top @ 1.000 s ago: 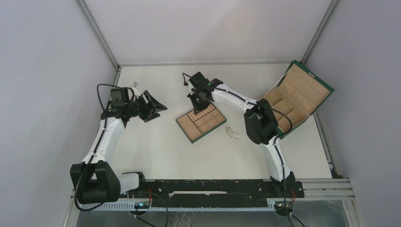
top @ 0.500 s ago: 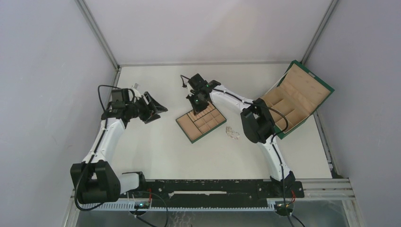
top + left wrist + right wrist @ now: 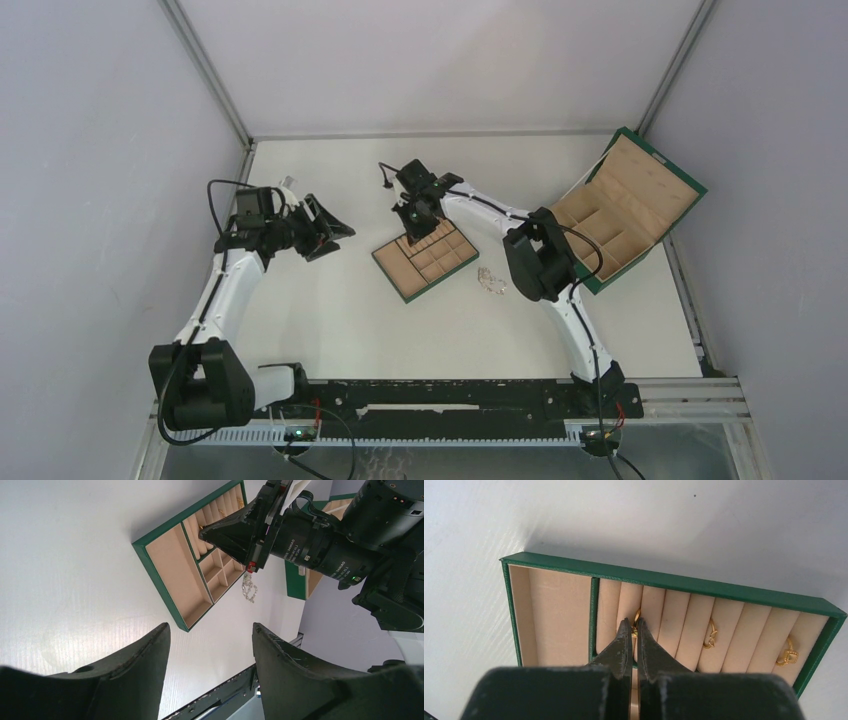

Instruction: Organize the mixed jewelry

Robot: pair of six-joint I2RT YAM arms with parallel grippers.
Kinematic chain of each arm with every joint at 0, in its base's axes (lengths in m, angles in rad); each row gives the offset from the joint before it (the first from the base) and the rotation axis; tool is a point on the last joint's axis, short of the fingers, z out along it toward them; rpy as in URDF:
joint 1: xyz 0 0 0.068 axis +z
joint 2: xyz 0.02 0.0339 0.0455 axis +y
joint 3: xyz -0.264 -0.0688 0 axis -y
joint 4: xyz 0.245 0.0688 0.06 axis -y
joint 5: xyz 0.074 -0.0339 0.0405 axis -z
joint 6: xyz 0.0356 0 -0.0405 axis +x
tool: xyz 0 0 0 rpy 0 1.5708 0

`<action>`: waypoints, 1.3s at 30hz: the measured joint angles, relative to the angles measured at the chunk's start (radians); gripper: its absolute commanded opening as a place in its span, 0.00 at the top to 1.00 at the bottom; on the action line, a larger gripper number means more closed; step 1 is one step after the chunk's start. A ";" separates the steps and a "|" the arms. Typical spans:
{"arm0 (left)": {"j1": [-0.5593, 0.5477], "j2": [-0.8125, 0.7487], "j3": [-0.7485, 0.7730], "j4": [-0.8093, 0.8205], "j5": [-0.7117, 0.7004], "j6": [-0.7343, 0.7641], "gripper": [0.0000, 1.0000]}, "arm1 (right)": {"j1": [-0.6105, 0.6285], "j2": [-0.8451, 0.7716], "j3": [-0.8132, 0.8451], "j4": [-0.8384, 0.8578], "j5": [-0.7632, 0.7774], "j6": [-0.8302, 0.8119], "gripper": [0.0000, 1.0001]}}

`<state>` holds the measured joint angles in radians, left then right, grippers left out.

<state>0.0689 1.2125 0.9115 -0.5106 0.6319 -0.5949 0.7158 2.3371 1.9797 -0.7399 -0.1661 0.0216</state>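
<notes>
**Ring at the groove: the release is where I could lose it**

On the far left, my left gripper (image 3: 210, 630) hangs above the white table (image 3: 75, 555). Its jaws are spread wide and hold nothing, and it is well apart from the work. It is only a risk if I swing it in and crowd the other arm.

In the middle, the right gripper (image 3: 634, 625) is down over the tan compartmented tray with a green edge (image 3: 704, 585). Its tips are pinched almost together on a thin gold ring (image 3: 637, 614) at a groove near the left end of the ring rolls. I judge the ring only partly seated. If I let go too soon, it may tip flat across the rolls. If I press deeper, the tips could wedge in the padding and drag the light tray on the way up. The ring might also cling to one finger and lift out again.

Further right in the same row, a heart-fronted gold ring (image 3: 711, 634) and a square-faced gold ring (image 3: 788, 655) stand in their own grooves. A sideways drift of the wrist could knock either one loose.

Right of the tray, the silvery tangle of chain (image 3: 491, 281) lies on the table just beside the tray's edge and near the right arm's elbow. A low retreat could sweep it away.

At the far right, the large green box with tan lining (image 3: 640, 190) stands open close behind that elbow. I could bump it when pulling back.
</notes>
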 measured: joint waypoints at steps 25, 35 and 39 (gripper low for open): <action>-0.001 0.031 0.013 -0.005 0.006 0.013 0.32 | -0.030 -0.350 -0.227 0.090 0.087 0.064 0.49; -0.112 0.029 0.127 -0.098 -0.112 0.105 0.32 | -0.158 -0.793 -0.830 0.198 0.253 0.290 0.49; -0.163 0.057 0.150 -0.116 -0.126 0.110 0.32 | -0.127 -0.717 -0.901 0.169 0.288 0.346 0.47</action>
<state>-0.0944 1.2694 1.0618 -0.6270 0.5056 -0.4847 0.5888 1.6203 1.0786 -0.5709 0.1223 0.3672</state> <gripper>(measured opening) 0.681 0.516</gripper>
